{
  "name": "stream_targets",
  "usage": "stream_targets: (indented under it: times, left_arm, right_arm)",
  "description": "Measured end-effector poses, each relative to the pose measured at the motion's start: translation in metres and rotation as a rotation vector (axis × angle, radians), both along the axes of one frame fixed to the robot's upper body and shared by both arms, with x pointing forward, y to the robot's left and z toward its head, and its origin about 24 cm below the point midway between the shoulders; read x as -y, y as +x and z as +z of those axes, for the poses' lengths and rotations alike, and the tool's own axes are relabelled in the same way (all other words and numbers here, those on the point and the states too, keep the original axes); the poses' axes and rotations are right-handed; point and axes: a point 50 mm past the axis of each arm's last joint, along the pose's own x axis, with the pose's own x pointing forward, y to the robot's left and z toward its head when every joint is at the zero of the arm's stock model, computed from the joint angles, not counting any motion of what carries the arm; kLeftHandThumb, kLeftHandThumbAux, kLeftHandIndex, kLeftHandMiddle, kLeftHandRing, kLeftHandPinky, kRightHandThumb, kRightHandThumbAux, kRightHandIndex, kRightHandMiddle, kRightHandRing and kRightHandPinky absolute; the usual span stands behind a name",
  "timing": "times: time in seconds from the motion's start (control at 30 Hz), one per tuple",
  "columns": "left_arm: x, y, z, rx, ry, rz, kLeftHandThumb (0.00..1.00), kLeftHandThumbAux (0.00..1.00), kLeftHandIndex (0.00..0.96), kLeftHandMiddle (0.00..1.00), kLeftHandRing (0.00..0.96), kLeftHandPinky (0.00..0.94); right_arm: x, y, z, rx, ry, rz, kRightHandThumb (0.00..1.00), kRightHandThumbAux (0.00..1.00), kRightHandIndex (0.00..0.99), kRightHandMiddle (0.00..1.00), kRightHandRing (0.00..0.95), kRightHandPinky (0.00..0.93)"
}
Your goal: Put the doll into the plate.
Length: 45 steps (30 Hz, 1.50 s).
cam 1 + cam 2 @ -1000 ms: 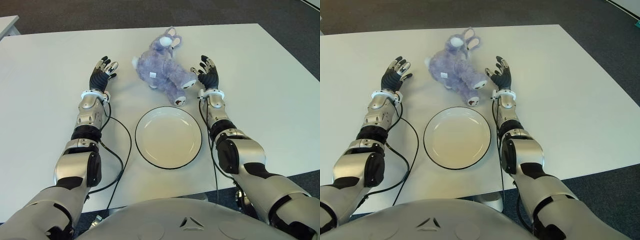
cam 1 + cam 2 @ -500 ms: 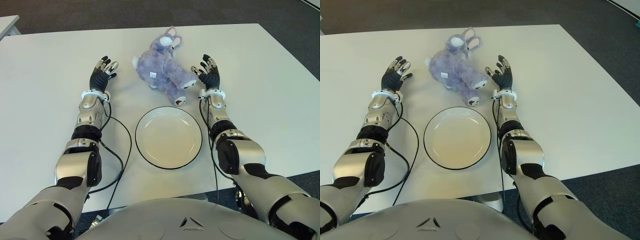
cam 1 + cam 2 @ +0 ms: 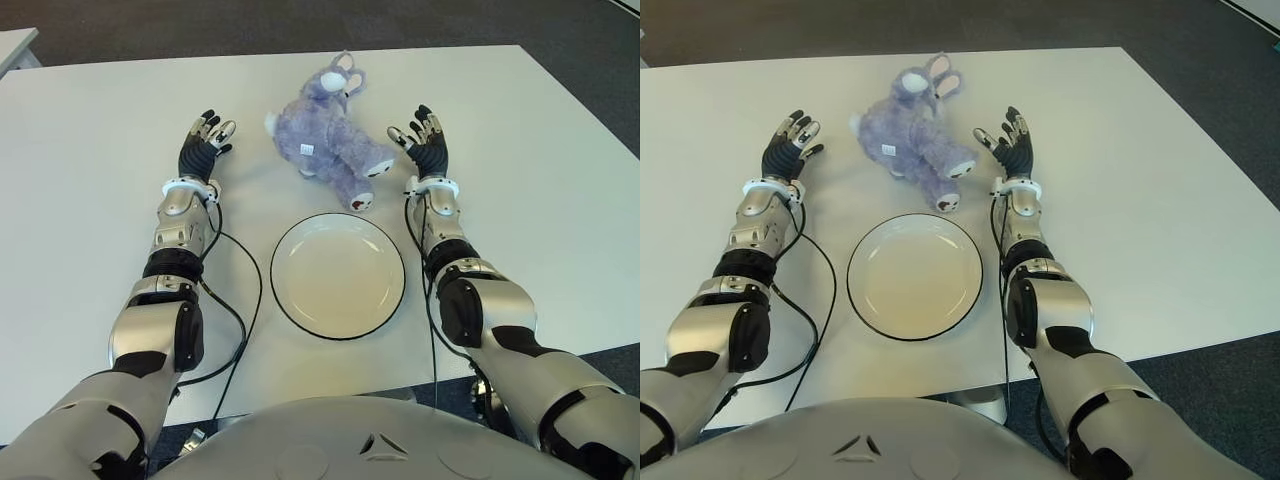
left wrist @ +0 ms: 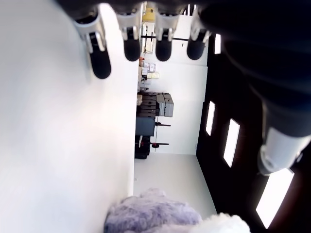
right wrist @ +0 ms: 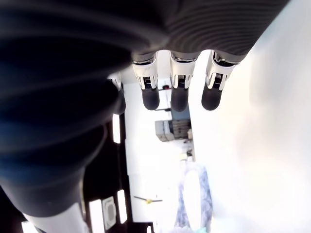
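Meanwhile, at the left of the scene, the robot's black-fingered left hand [image 3: 204,143] is seen with its fingers spread and nothing held, placed on the left of the doll with a strip of bare white tabletop [image 3: 90,150] between them; no shift in it is noticed against the pictures of a second earlier. Its wrist view shows the straight fingertips [image 4: 101,62] over the white surface and only an edge of purple fur farther off.

At the middle, the fluffy lilac plush doll with the pale face and pink-lined ears [image 3: 328,137] is found lying on its side on the table, beyond the round cream plate with the thin dark rim [image 3: 337,274]. One foot is pointed towards the plate's far rim, just beside it but not over it. The plate is left empty, so the placing is not yet done.

On the right, the change is found: the right hand [image 3: 426,152] has been drawn slightly outward and forward, from almost against the doll's near leg to a small gap from it. Its fingers [image 5: 179,98] are held straight and apart, on nothing. This is judged a re-setting of the approach, not a grasp; the doll is bracketed by both open hands, and a closing from both sides is thought to be called for.
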Motion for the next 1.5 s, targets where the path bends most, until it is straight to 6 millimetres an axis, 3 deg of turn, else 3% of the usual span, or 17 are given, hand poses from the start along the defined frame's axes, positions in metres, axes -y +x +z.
stream_targets:
  times: [0.93, 1.23, 1.5]
  left_arm:
    - [0.002, 0.005, 0.004, 0.012, -0.002, 0.006, 0.091, 0.604, 0.000, 0.042, 0.021, 0.000]
    - [0.002, 0.005, 0.003, 0.007, -0.003, 0.010, 0.088, 0.613, 0.000, 0.051, 0.028, 0.000]
    - [0.002, 0.005, 0.003, 0.005, -0.005, 0.012, 0.089, 0.614, 0.000, 0.052, 0.028, 0.000]
  right_arm:
    - [0.003, 0.005, 0.023, 0.088, -0.097, 0.071, 0.043, 0.717, 0.018, 0.012, 0.001, 0.003]
    - [0.003, 0.008, 0.040, 0.164, -0.121, 0.119, 0.044, 0.712, 0.001, 0.005, 0.000, 0.000]
    - [0.004, 0.008, 0.057, 0.231, -0.165, 0.166, 0.000, 0.644, 0.000, 0.000, 0.000, 0.000]
